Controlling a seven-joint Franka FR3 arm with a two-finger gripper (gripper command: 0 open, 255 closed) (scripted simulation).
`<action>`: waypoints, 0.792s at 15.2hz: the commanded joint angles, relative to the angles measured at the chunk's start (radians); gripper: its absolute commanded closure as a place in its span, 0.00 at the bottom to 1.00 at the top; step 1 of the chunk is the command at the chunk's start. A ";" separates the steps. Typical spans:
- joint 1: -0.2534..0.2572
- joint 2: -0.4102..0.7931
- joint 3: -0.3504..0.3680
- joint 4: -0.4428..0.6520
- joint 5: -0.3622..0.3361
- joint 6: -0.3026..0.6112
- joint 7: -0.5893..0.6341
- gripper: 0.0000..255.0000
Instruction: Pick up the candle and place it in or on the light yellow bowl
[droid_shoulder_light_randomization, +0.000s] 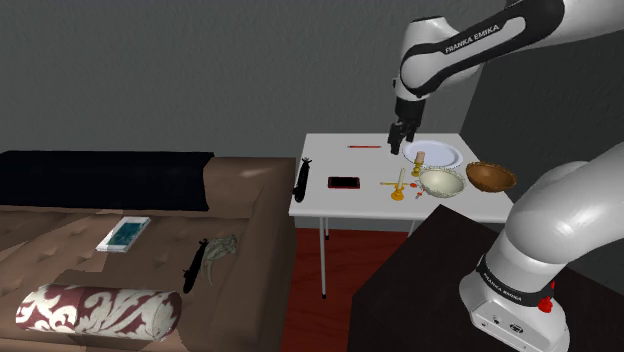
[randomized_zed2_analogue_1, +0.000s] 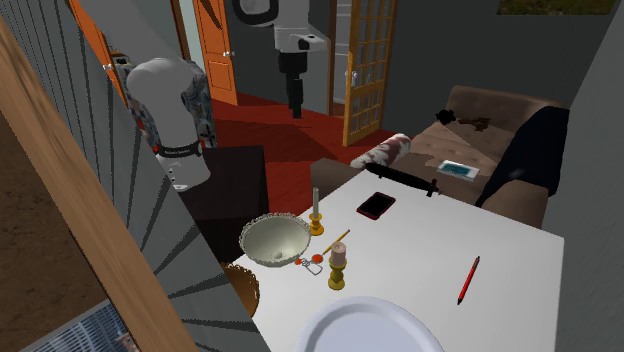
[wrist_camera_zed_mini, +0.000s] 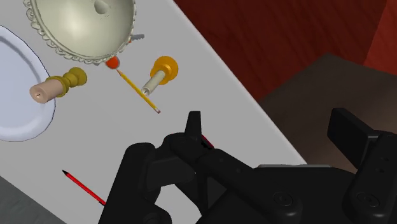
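Two candles stand on the white table (droid_shoulder_light_randomization: 350, 205). A slim white candle in an orange holder (droid_shoulder_light_randomization: 398, 190) (randomized_zed2_analogue_1: 316, 215) (wrist_camera_zed_mini: 159, 75) is next to a yellow pencil (wrist_camera_zed_mini: 137, 89). A stubby pinkish candle on a brass holder (droid_shoulder_light_randomization: 419, 162) (randomized_zed2_analogue_1: 339, 268) (wrist_camera_zed_mini: 57, 86) stands at the edge of the white plate (droid_shoulder_light_randomization: 440, 152). The light yellow bowl (droid_shoulder_light_randomization: 441, 183) (randomized_zed2_analogue_1: 273, 240) (wrist_camera_zed_mini: 83, 22) with a scalloped rim sits close to both. My gripper (droid_shoulder_light_randomization: 402, 135) (randomized_zed2_analogue_1: 296, 108) (wrist_camera_zed_mini: 273, 130) hangs open well above the table, holding nothing.
On the table are a brown bowl (droid_shoulder_light_randomization: 490, 177), a red pen (droid_shoulder_light_randomization: 365, 147) (wrist_camera_zed_mini: 83, 184), a red phone (droid_shoulder_light_randomization: 343, 182) and a long black object (droid_shoulder_light_randomization: 302, 178) at the edge. A brown sofa (droid_shoulder_light_randomization: 120, 250) lies past that edge. My dark stand (droid_shoulder_light_randomization: 440, 280) adjoins the table.
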 joint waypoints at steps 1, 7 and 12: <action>-0.011 0.068 -0.033 0.006 -0.007 0.060 -0.040 0.00; -0.030 0.287 -0.118 0.053 0.012 0.219 -0.163 0.00; -0.047 0.489 -0.168 0.130 0.087 0.327 -0.294 0.00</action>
